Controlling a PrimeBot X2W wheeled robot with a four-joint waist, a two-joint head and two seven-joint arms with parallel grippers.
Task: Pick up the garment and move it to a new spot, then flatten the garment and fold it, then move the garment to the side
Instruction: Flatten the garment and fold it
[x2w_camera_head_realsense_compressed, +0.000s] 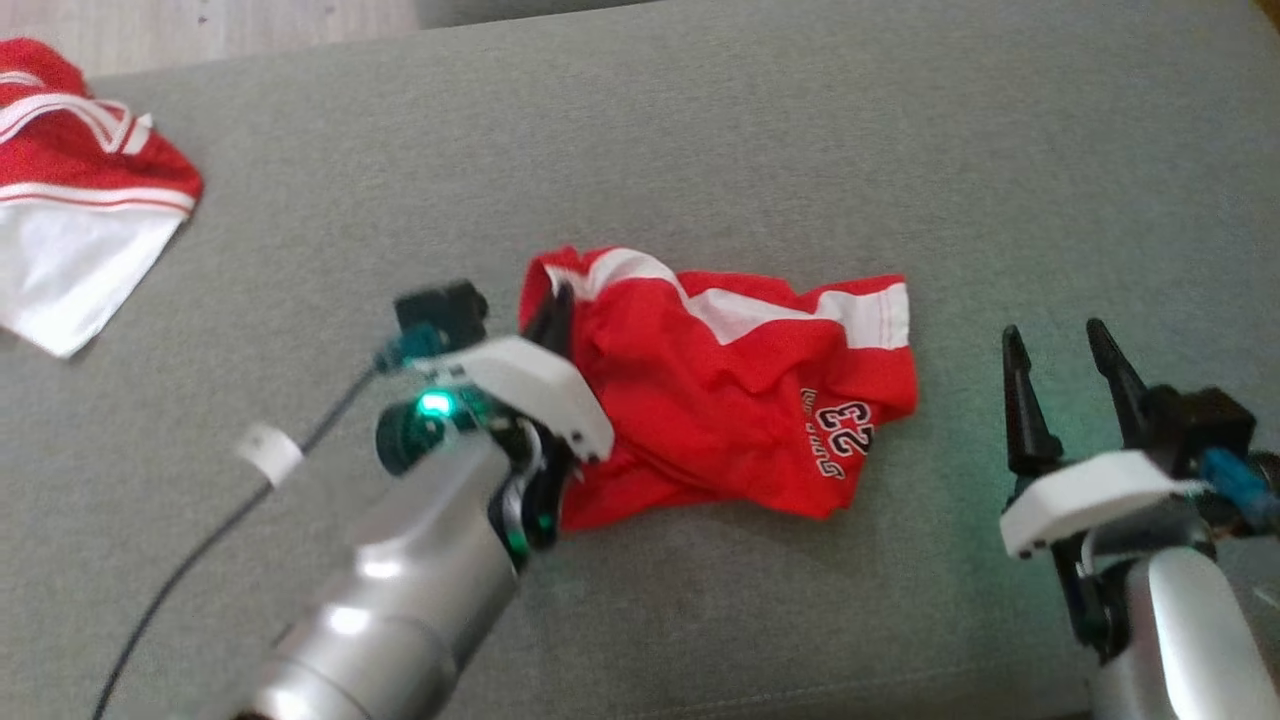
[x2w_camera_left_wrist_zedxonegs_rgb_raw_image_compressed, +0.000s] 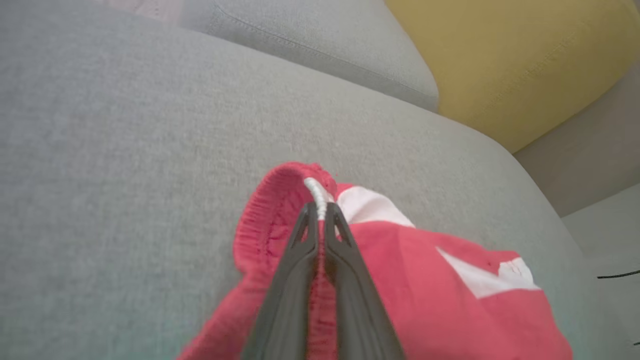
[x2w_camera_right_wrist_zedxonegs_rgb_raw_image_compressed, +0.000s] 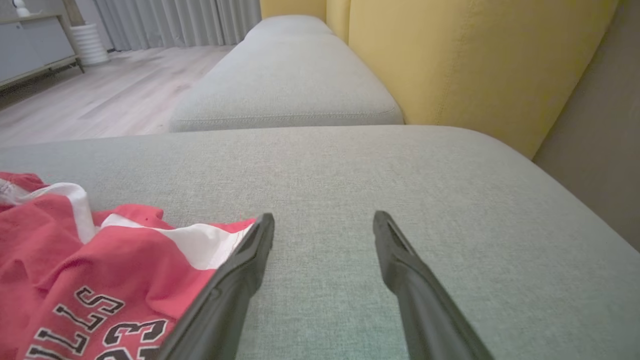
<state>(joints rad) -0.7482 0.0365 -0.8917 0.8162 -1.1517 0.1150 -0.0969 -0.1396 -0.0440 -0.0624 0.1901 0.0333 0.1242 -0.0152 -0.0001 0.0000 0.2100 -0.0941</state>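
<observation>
Red shorts (x2w_camera_head_realsense_compressed: 740, 400) crumpled mid-cushion on grey sofa (x2w_camera_head_realsense_compressed: 800, 130). Left gripper (x2w_camera_left_wrist_zedxonegs_rgb_raw_image_compressed: 320, 216) pinched on elastic waistband (x2w_camera_left_wrist_zedxonegs_rgb_raw_image_compressed: 257, 220); right gripper (x2w_camera_head_realsense_compressed: 1062, 340) spread, empty. Light, limp, likely drapes; waistband firmest hold.

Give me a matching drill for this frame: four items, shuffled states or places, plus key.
1. left gripper
2. right gripper
3. red shorts
4. red-and-white garment

A. crumpled mid grey cushion
B. jaws apart, holding nothing
C. upper left of head view
D. jaws shut on a waistband

Pairs: 1-D, 2-B, 3-A, 4-C
</observation>
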